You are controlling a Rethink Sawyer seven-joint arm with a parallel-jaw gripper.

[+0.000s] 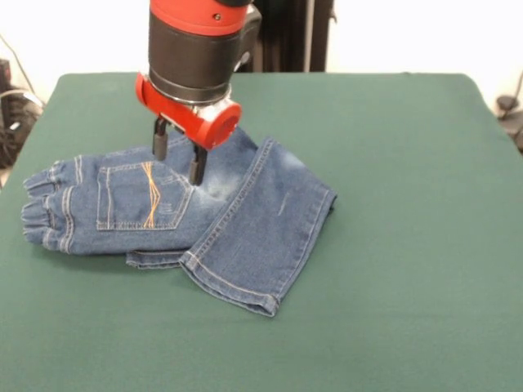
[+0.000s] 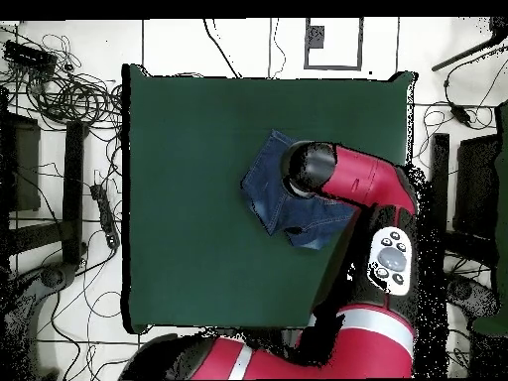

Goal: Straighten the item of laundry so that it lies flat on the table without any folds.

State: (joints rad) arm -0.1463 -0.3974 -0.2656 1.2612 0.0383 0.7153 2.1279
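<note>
On the table the jeans lie folded — the tool above them, its fingers apart.

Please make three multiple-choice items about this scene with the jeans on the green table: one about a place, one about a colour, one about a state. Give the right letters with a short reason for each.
1. In the front view, where is the tool?
A. over the jeans, beside the back pocket
B. over bare table near the front edge
C. beyond the table's right edge

2. What colour is the wavy stitching on the pocket?
A. white
B. orange
C. green

3. How do the jeans lie on the table?
A. flat, both legs straight
B. rolled into a ball
C. folded, one leg laid across the rest

Answers: 1 A, its two dark fingers hang at the denim just right of the pocket. 2 B, the lines show orange against the blue. 3 C, a leg lies slantwise over the other part.
</note>
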